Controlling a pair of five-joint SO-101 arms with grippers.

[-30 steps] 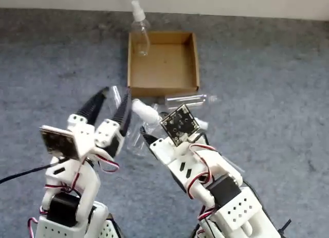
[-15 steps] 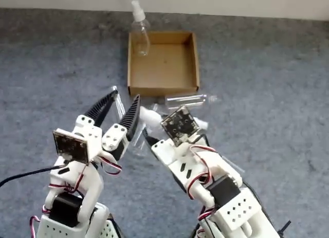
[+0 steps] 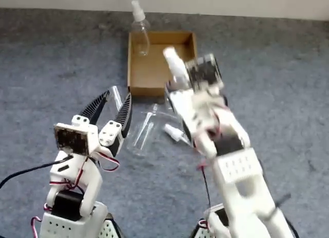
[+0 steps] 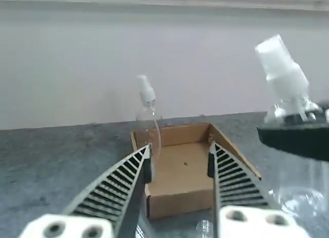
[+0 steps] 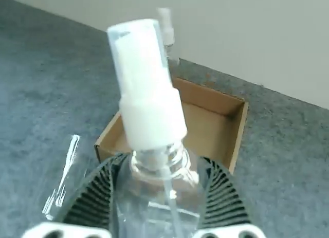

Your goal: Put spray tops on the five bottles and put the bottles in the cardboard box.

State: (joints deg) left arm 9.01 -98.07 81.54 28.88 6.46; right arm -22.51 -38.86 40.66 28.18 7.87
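Right arm [image 3: 231,161] outstretched — right tool [image 5: 163,165] clamping bottle [image 5: 149,120] near box [image 3: 154,76]; left tool [image 4: 179,150] spread wide.

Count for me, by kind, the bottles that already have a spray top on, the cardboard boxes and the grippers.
Bottles with a spray top on: 2, the standing bottle at the box's far corner and the held bottle
Cardboard box: 1
Grippers: 2, the left gripper, open, and the right gripper, shut on the held bottle
Total: 5
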